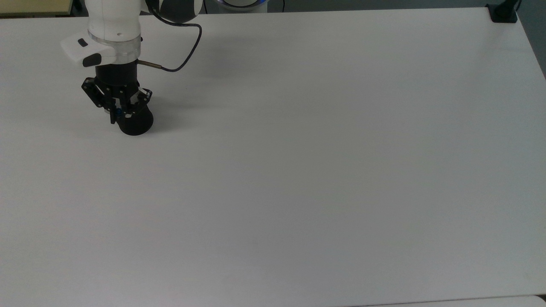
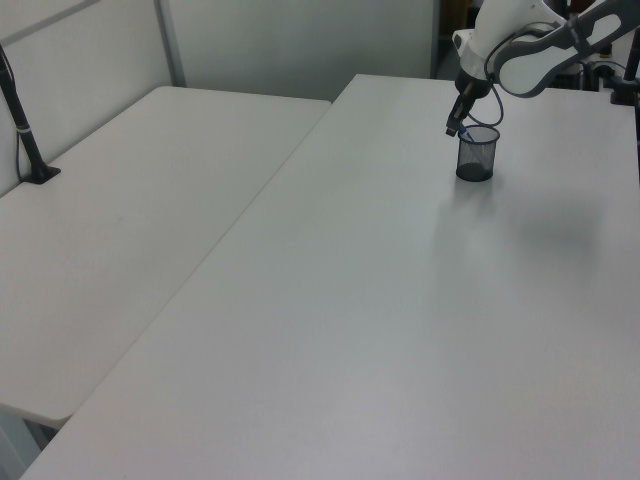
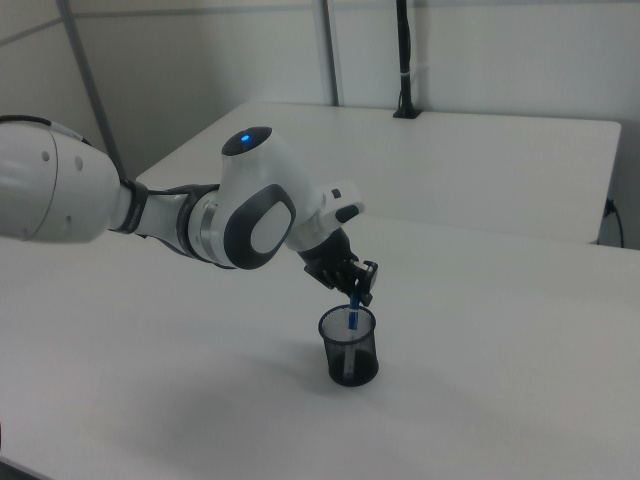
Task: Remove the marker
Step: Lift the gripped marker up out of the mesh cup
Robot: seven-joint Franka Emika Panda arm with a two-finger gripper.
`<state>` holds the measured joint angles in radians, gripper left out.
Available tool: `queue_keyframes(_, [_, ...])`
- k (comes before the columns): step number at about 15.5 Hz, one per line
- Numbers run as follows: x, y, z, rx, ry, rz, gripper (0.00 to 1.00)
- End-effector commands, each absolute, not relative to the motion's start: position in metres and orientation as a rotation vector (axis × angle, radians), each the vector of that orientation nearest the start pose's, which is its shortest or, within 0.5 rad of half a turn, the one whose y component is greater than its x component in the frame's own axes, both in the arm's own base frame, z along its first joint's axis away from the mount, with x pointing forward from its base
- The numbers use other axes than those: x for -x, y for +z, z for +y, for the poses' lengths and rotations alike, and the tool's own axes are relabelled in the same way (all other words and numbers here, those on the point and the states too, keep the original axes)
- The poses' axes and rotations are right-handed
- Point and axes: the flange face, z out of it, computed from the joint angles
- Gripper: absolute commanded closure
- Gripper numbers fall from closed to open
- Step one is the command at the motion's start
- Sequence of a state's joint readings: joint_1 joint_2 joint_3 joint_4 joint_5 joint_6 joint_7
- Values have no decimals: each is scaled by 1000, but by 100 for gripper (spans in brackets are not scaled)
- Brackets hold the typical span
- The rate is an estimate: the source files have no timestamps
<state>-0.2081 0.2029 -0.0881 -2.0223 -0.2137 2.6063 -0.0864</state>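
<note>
On the big white table [image 1: 298, 170], the gripper [image 3: 354, 297] pinches shut on the marker [image 3: 352, 316] poking out of the black cup [image 3: 349, 346].

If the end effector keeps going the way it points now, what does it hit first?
It points down into the black mesh cup, with the end effector at the blue top of the marker. Going on, it would likely press the marker down toward the cup's bottom; depth is unclear.
</note>
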Motion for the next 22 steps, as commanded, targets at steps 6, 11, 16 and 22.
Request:
queue_keyframes(6, [-584,443,-183,3297,-726,175,100])
queue_keyframes(11, [-576,516,-181,3229,-877,281,100])
queue_keyframes(16, [-578,588,-144,3135,-718,321,100])
queue_keyframes(22, [-578,520,-65,3167,-158,88,100])
